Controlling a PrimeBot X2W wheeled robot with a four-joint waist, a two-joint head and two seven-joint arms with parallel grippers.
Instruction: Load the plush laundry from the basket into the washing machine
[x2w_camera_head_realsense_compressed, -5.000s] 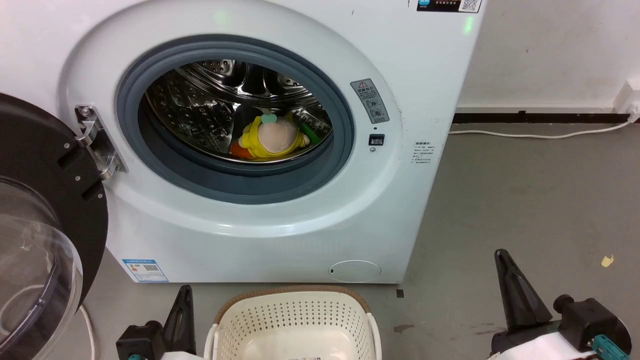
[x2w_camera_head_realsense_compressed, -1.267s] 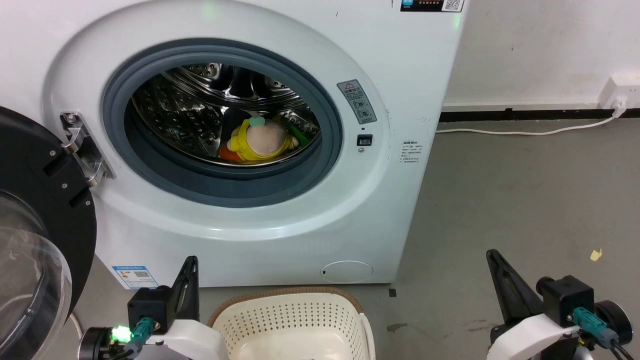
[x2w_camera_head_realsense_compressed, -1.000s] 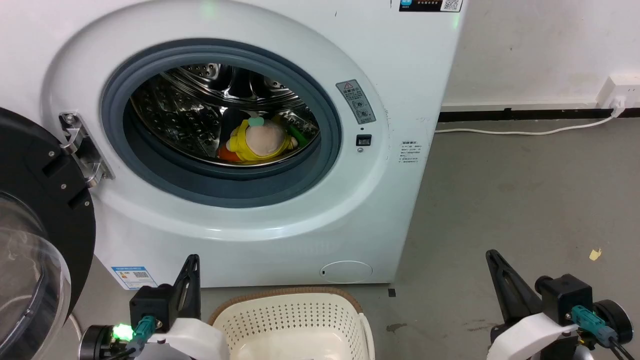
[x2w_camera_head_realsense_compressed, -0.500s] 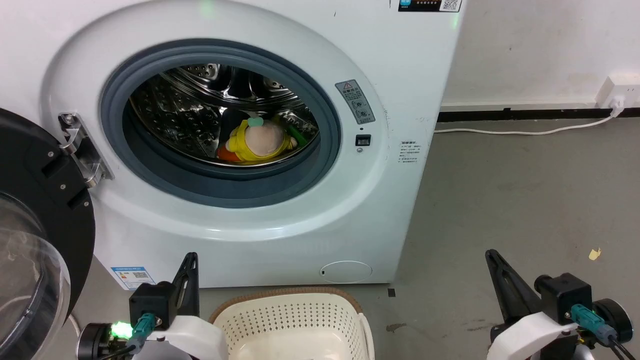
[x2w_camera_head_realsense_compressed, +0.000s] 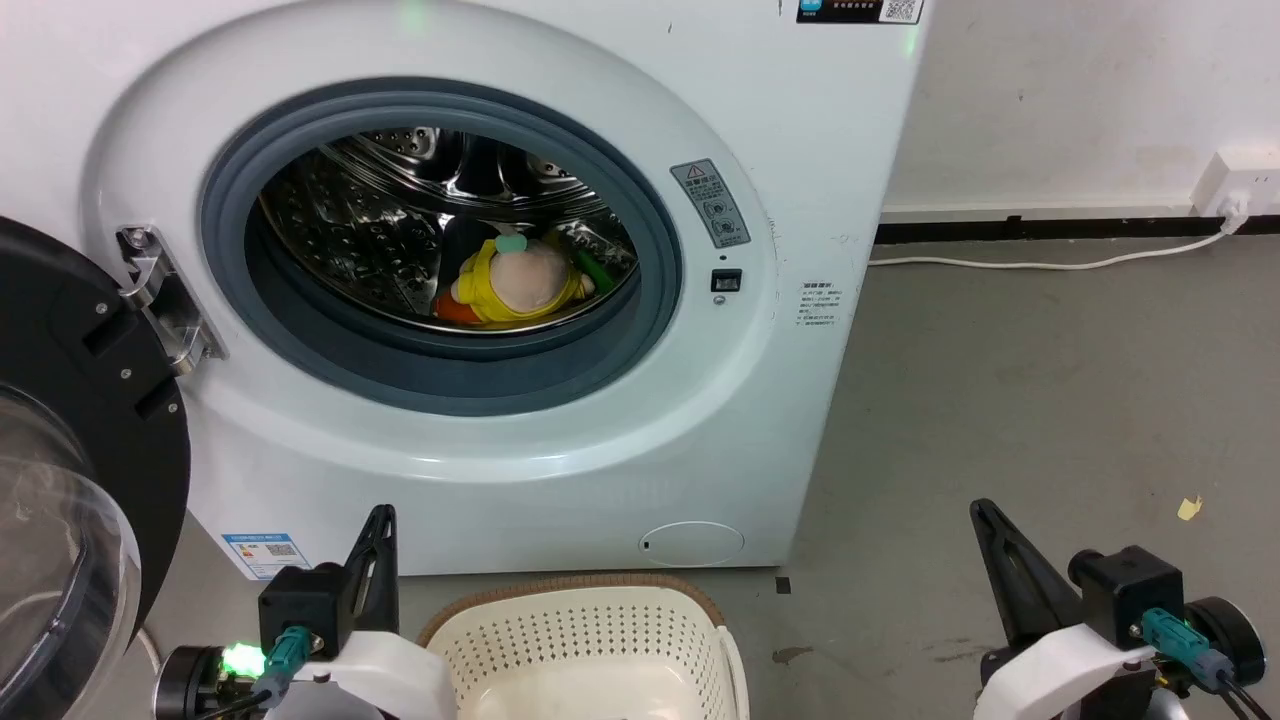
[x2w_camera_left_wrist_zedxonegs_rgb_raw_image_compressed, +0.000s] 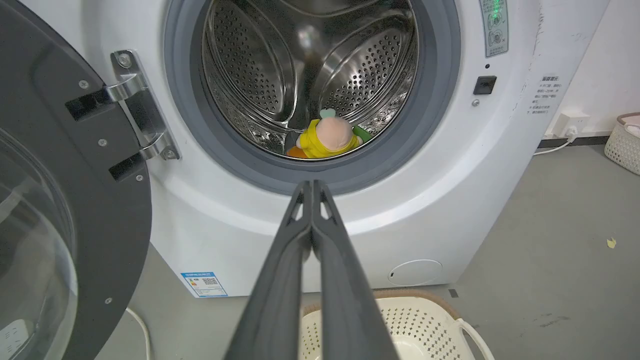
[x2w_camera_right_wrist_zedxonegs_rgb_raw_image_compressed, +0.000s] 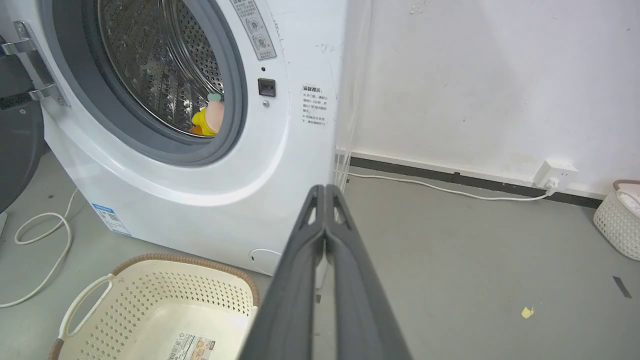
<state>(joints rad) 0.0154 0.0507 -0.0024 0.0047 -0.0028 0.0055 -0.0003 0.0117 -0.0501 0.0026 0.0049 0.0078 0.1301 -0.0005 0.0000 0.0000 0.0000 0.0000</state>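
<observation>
The plush laundry (x2w_camera_head_realsense_compressed: 520, 282) lies inside the steel drum of the white washing machine (x2w_camera_head_realsense_compressed: 480, 450), pale-pink head facing out; it also shows as the plush (x2w_camera_left_wrist_zedxonegs_rgb_raw_image_compressed: 327, 140) and plush (x2w_camera_right_wrist_zedxonegs_rgb_raw_image_compressed: 210, 117) in the wrist views. The cream basket (x2w_camera_head_realsense_compressed: 585, 650) stands on the floor in front of the machine, with nothing in it but a printed label; the same basket (x2w_camera_right_wrist_zedxonegs_rgb_raw_image_compressed: 165, 310) is at lower left in the right wrist view. My left gripper (x2w_camera_head_realsense_compressed: 382, 518) is shut at the lower left, beside the basket. My right gripper (x2w_camera_head_realsense_compressed: 982, 512) is shut at the lower right, over bare floor.
The washer door (x2w_camera_head_realsense_compressed: 80, 480) hangs open at the left. A white cable (x2w_camera_head_realsense_compressed: 1050, 265) runs along the floor to a wall socket (x2w_camera_head_realsense_compressed: 1235, 185). Another white basket (x2w_camera_right_wrist_zedxonegs_rgb_raw_image_compressed: 617, 217) stands by the far wall. Grey floor (x2w_camera_head_realsense_compressed: 1050, 400) spreads out right of the machine.
Since five seconds ago the camera has shifted slightly and both arms show more at the bottom. Over the last second nothing has moved.
</observation>
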